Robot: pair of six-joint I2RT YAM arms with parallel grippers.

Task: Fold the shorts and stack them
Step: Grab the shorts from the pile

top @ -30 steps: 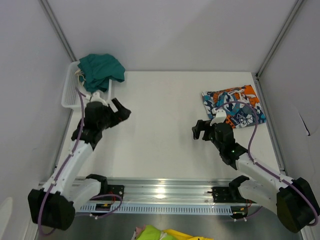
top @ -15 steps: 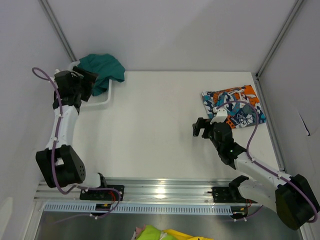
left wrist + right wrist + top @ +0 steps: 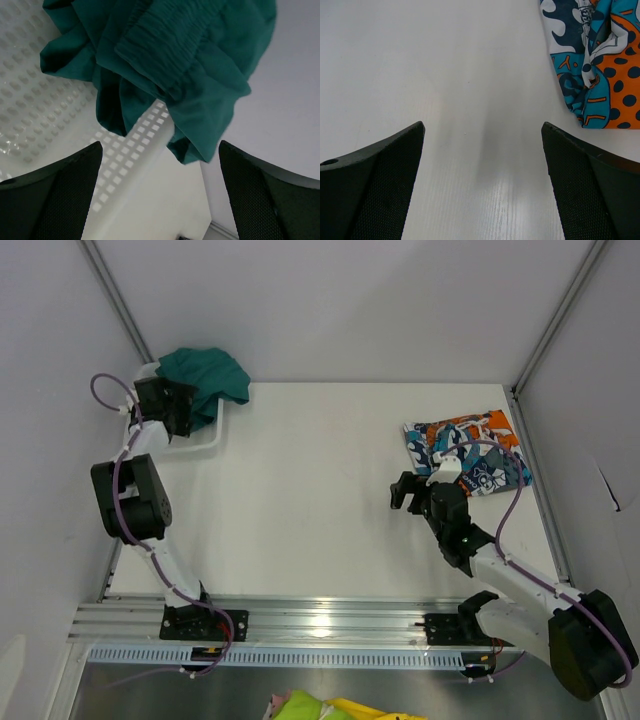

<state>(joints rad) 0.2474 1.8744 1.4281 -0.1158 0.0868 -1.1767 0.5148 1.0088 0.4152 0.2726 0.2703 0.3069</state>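
Plain dark teal-green fabric shorts (image 3: 165, 65): bunched in white plastic mesh basket (image 3: 142, 150), far-left table (image 3: 320, 460) corner; left end effector (image 3: 160, 195) above, open, likely poised to lift them. Orange-teal patchwork fabric shorts (image 3: 470, 455): apparently folded, far-right; right end effector (image 3: 482, 185) nearby, open.

Plain dark teal-green fabric shorts (image 3: 205, 375): bunched at the top view's upper left, underside buried in the basket; cropped by the left wrist view's top edge.
White plastic mesh basket (image 3: 200, 447): mostly covered; parts of the rim and floor show from above.
Orange, teal and white patchwork-print shorts (image 3: 470, 455): cut off at the right wrist view's upper right corner.
Yellow-green bundle (image 3: 320, 707): cropped by the bottom edge; possibly cloth.
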